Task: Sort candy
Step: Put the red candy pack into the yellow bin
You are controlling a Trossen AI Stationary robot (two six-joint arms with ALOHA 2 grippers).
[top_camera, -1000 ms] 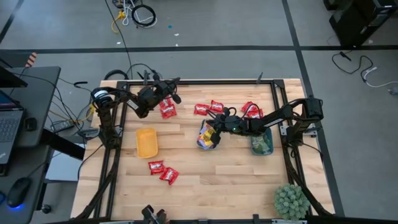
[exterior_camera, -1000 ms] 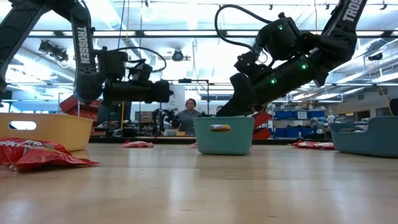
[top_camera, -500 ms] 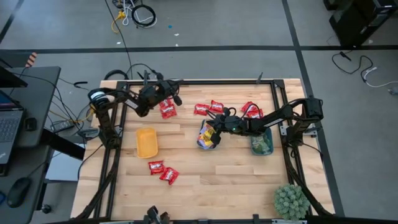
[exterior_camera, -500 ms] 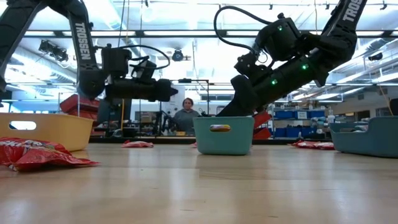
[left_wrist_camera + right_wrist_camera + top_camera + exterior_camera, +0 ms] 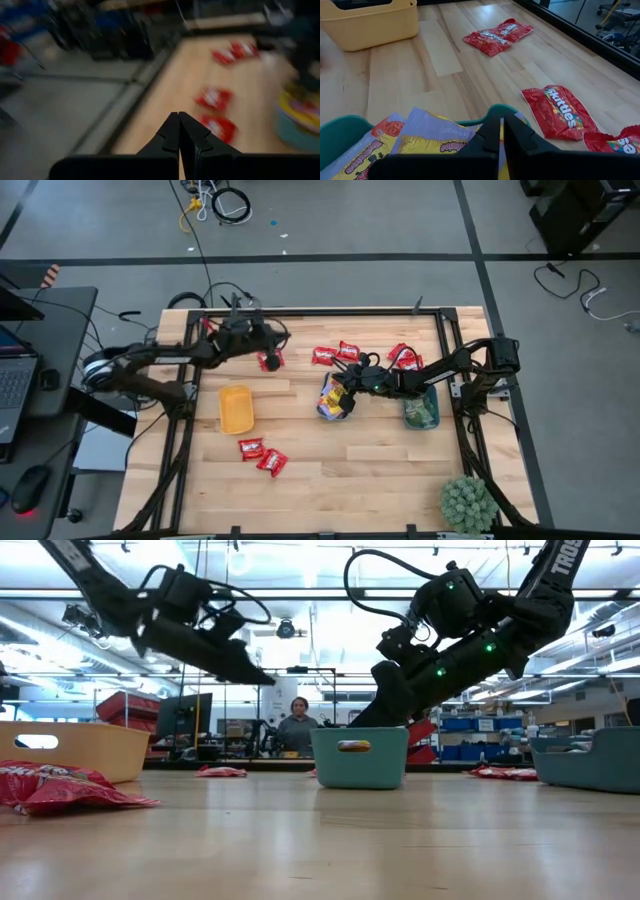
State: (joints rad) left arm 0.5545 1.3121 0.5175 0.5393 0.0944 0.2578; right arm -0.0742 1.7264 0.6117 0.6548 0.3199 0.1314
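**Candy sorting on a wooden table, four views at one moment.**

High view: the left gripper (image 5: pixel 268 358), fingers together and empty, hangs over red packets (image 5: pixel 270 360) near the table's far edge, partly hiding them. The right gripper (image 5: pixel 345 390), also closed and empty, sits over the teal tray (image 5: pixel 325 402) of yellow packets (image 5: pixel 335 405); two more red packets (image 5: pixel 262 456) lie in front of the yellow tray (image 5: pixel 236 409).
Low view: tray walls conceal most contents.
Left wrist view: blurred; red packets are indistinct.
Right wrist view: one red packet (image 5: pixel 559 111) lies with its long axis running diagonally away from the tray.
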